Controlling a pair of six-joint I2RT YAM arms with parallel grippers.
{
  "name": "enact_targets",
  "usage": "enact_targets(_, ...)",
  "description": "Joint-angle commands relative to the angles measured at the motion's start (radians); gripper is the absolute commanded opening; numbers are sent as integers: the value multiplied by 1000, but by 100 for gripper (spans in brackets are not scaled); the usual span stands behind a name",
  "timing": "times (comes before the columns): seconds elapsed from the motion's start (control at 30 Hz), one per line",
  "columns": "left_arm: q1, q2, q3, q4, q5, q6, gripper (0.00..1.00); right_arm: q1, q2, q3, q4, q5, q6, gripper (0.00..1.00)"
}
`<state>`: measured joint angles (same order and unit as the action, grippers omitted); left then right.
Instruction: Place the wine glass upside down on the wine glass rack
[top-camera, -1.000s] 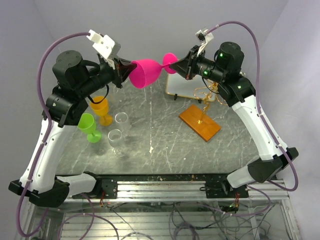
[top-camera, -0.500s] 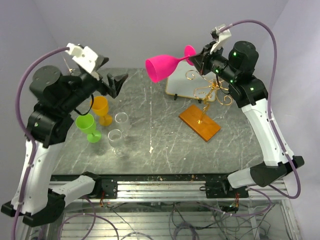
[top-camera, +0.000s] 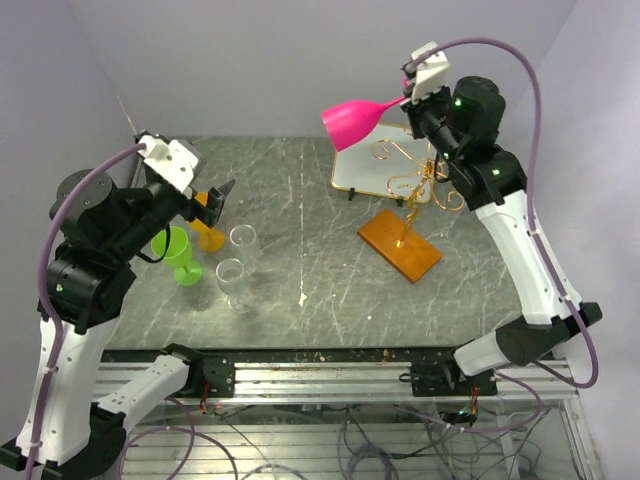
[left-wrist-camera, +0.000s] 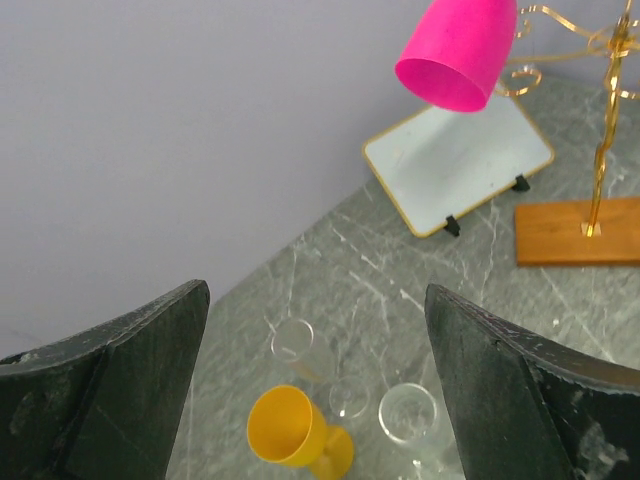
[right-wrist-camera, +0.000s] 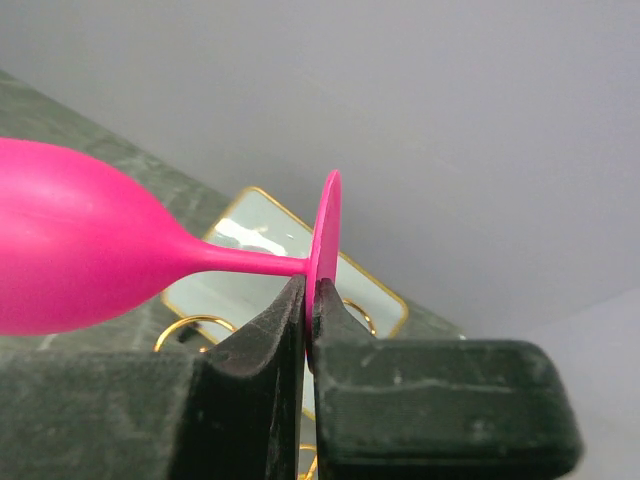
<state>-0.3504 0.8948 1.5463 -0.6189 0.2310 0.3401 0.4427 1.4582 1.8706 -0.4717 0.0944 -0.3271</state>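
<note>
The pink wine glass (top-camera: 350, 120) hangs in the air at the back, lying almost level with its bowl pointing left. My right gripper (top-camera: 408, 92) is shut on the edge of its round foot; in the right wrist view the gripper (right-wrist-camera: 310, 290) pinches the foot disc and the bowl (right-wrist-camera: 80, 250) stretches left. The wine glass rack (top-camera: 420, 185), gold scrolled wire on an orange-brown base (top-camera: 400, 245), stands just below and right of the glass. My left gripper (top-camera: 215, 200) is open and holds nothing, high at the left over the other glasses. From the left wrist view the pink glass (left-wrist-camera: 460, 50) and rack (left-wrist-camera: 600, 150) are far off.
A yellow glass (top-camera: 205, 225), a green glass (top-camera: 177, 250) and two clear glasses (top-camera: 243, 240) (top-camera: 230, 275) stand at the left under my left gripper. A gold-framed mirror-like panel (top-camera: 365, 170) leans behind the rack. Walls close the back and both sides.
My left gripper let go of the pink glass's bowl, opened wide and drew back down to the left. The right arm carried the glass up and to the right, over the rack.
</note>
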Motion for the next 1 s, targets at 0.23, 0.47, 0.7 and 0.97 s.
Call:
enact_targets(0.23,34,-27,-36,-24,70,46,100,89,103,-95,129,417,-302,0)
enact_targets(0.47,36,-27,-35,-28,83,55,100,96,83,-205,179,501,-409,0)
enact_targets(0.7,36,-20,-35,-28,96,54,100,96,77,-233,173,538,-438,0)
enact_targets(0.97,36,-15,-35,-32,106,61,100,96,61,-271,190,566,-467,0)
